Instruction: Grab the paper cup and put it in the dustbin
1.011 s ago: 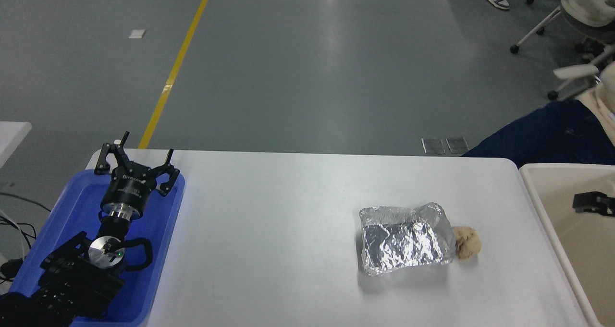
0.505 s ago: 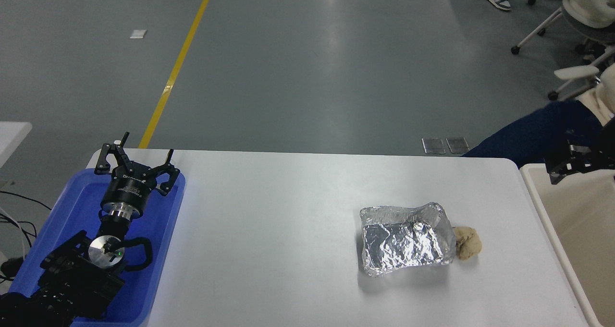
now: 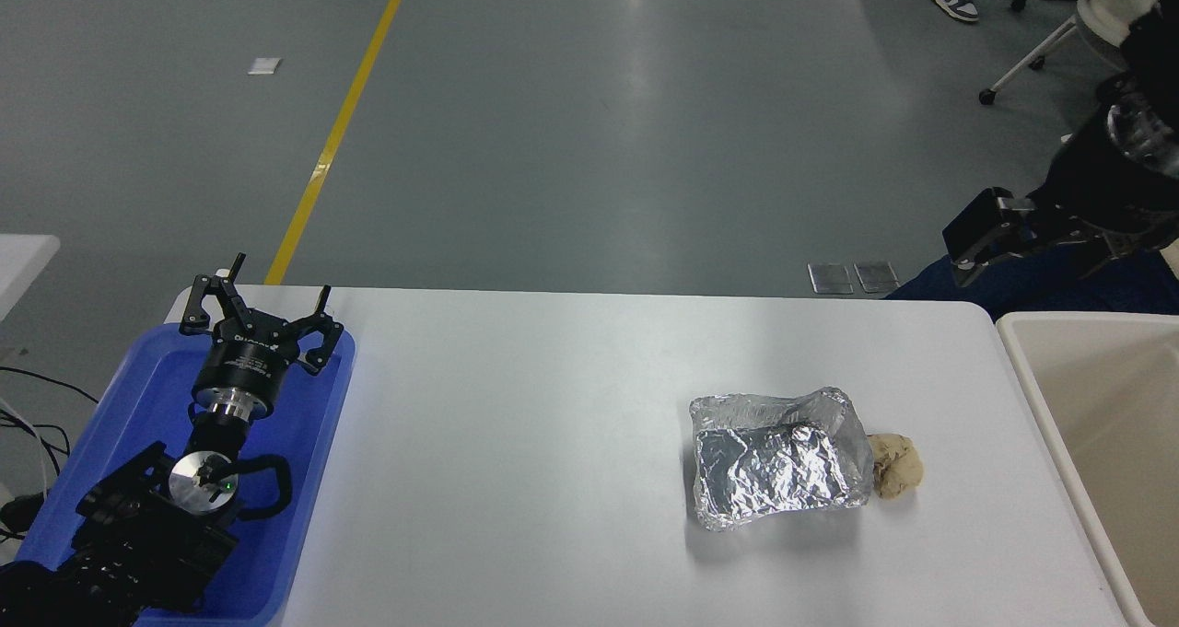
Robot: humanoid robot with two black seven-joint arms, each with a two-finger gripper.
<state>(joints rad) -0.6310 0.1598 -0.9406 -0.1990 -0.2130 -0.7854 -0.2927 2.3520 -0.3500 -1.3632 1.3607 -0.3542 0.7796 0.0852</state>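
Note:
The paper cup is not in view anywhere; the part of the bin's inside that shows holds no cup. The beige dustbin (image 3: 1022,369) stands at the table's right edge, cut off by the picture's edge. My right gripper (image 3: 972,240) hangs in the air above and beyond the bin's far left corner, with nothing visible in it. My left gripper (image 3: 262,309) is parked open over the blue tray (image 3: 304,480) at the lower left.
A crumpled silver foil tray (image 3: 778,470) lies on the white table (image 3: 516,443) right of centre, with a small tan doughy lump (image 3: 896,464) touching its right side. A person's dark trouser leg (image 3: 1041,286) shows behind the bin. Office chairs stand at the top right.
My right gripper has risen out of the dustbin and moved up and to the left, now clear above its rim. The left arm, foil tray and lump have not moved.

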